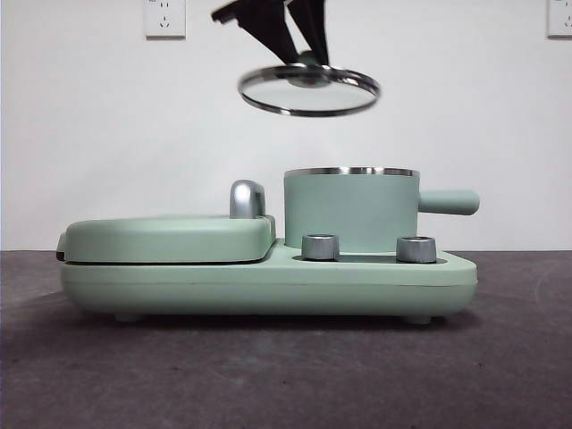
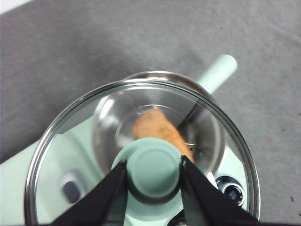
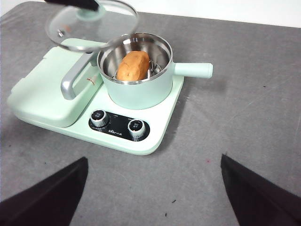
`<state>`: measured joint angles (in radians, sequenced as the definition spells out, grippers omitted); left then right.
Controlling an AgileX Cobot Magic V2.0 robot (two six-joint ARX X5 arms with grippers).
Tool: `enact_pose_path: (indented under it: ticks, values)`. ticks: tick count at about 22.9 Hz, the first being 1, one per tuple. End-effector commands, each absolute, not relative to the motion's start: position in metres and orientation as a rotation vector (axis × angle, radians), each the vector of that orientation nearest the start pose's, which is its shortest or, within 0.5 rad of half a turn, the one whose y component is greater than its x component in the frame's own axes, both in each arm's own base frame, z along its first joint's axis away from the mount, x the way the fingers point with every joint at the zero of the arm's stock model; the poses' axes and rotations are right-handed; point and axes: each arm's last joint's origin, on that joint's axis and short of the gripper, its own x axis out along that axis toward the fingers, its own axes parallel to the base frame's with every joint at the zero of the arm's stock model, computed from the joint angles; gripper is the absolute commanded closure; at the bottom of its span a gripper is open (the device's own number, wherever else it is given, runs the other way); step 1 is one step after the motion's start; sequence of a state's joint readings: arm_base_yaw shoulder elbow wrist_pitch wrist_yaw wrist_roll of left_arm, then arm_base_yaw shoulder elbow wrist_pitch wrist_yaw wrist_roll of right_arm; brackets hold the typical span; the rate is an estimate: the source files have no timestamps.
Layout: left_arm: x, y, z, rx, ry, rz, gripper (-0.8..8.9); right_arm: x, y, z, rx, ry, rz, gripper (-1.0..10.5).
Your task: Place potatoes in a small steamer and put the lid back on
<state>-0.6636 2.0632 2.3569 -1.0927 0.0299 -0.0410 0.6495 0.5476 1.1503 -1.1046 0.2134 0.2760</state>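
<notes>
front view: potato hidden inside small steamer [image 1: 350,210], lid knob hidden behind left gripper [image 1: 304,55], arm cut off at top edge. left wrist view: lid [image 2: 141,155] rim cut off at edge, knob [image 2: 154,170] covers part of potato [image 2: 155,129]. dial [image 3: 99,117] markings too small to read.

You get even, bright light from overhead, with soft shadows on the bench [image 1: 268,375] under the cooker base. Between the left gripper's fingers [image 2: 106,197], the lid [image 2: 141,155] blurs and its glass carries pale glare. Beyond the right gripper's dark, unfocused fingers [image 3: 47,193], everything stays sharp.
</notes>
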Motion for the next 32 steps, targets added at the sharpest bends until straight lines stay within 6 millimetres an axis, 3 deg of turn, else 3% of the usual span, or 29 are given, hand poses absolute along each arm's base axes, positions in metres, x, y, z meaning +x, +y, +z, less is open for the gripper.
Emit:
enact_pose_path:
  ticks: [1,6,14,23,32]
  values:
    - [0.338,-0.273,0.396,0.219,0.732,-0.664,7.99,0.042,0.024,0.386,0.084,0.499,0.361,5.0]
    - [0.345,-0.287,0.376,0.262,0.716,-0.693,7.99,0.042,0.025,0.386,0.086,0.494,0.362,5.0]
    - [0.354,-0.296,0.367,0.240,0.687,-0.746,8.00,0.042,0.025,0.387,0.086,0.494,0.363,5.0]
    - [0.374,-0.314,0.329,0.250,0.716,-0.744,8.00,0.042,0.025,0.386,0.087,0.496,0.370,5.0]
    - [0.378,-0.315,0.322,0.265,0.722,-0.708,7.99,0.042,0.025,0.387,0.087,0.496,0.370,5.0]
